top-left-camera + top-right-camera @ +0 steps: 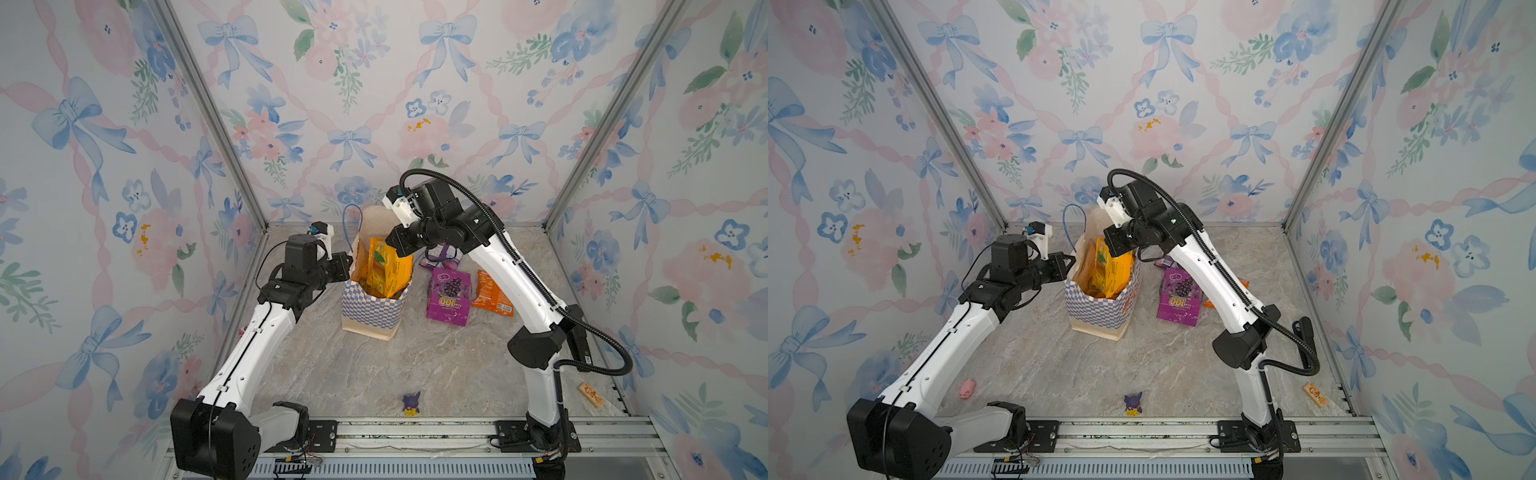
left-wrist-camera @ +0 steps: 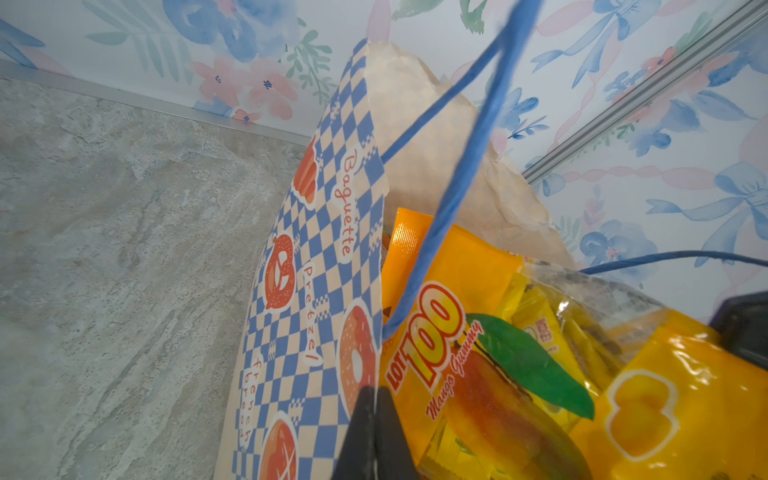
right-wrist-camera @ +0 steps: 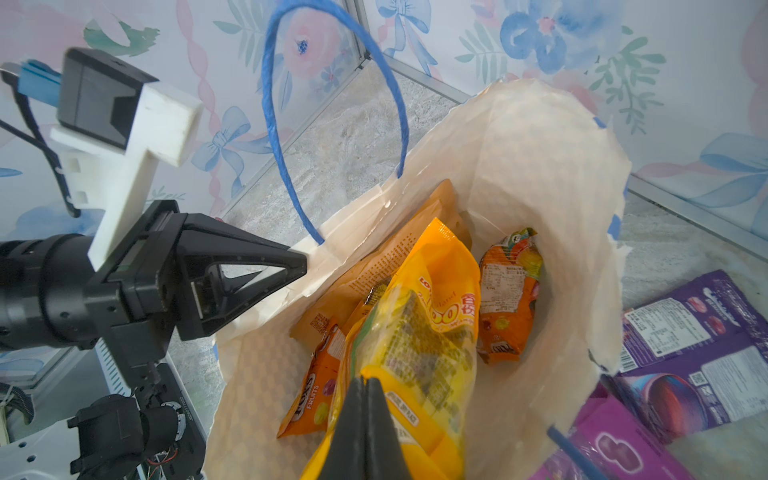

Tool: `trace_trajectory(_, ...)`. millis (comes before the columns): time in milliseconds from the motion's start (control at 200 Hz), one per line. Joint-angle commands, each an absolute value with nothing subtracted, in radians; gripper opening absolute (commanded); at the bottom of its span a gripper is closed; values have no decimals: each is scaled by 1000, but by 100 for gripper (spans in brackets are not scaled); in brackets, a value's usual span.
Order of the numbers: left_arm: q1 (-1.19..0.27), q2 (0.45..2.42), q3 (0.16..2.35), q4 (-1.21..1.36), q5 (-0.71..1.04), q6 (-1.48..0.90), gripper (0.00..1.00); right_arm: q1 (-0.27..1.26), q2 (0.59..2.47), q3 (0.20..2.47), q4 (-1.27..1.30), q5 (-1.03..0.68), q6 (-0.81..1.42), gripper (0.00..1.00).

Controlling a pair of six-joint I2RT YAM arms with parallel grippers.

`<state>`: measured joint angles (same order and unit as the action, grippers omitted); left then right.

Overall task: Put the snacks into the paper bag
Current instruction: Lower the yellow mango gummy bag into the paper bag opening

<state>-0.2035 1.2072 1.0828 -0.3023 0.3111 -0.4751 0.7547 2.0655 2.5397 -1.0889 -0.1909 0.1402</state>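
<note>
Left gripper [image 3: 297,259] pinches the left rim of the paper bag [image 1: 365,309], which stands upright. Inside we see the FOX'S packet [image 3: 311,399] and two more. Right gripper [image 3: 365,386], clamped on the mango packet [image 3: 419,332], has it half in. Still outside on the right: purple packet [image 1: 449,299], smaller purple packet [image 1: 440,259], orange packet [image 1: 492,295].

Bright, even light — soft shadows, glare on mango packet [image 2: 519,374], blurred cord [image 2: 469,166].

Walls [image 1: 374,104] papered with blue bows, pink ribbons and flowers enclose a grey marbled table [image 1: 374,374] on three sides. Aluminium posts [image 1: 214,116] stand in the back corners; light is even.
</note>
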Motion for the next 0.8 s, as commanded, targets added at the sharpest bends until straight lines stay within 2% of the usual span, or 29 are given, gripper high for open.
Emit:
trace_trajectory(0,-210,1190,1083,-303,322,-461,0,770,2057,2588,-1013,-213,132,0)
trace_trajectory(540,-209,1189,1079,-302,319,-460,0,788,1989,2538,-1002,-224,103,1)
trace_trajectory(575,-208,1189,1078,-302,319,-459,0,787,1979,2530,-1003,-216,102,3)
trace_trajectory(625,-209,1189,1077,-302,319,-461,0,788,1964,2514,-1005,-200,98,14)
trace_trajectory(725,-209,1189,1077,-302,319,-462,0,787,1922,2469,-1007,-163,94,16)
trace_trajectory(795,-209,1190,1078,-302,319,-462,0,787,1891,2431,-1009,-141,94,25)
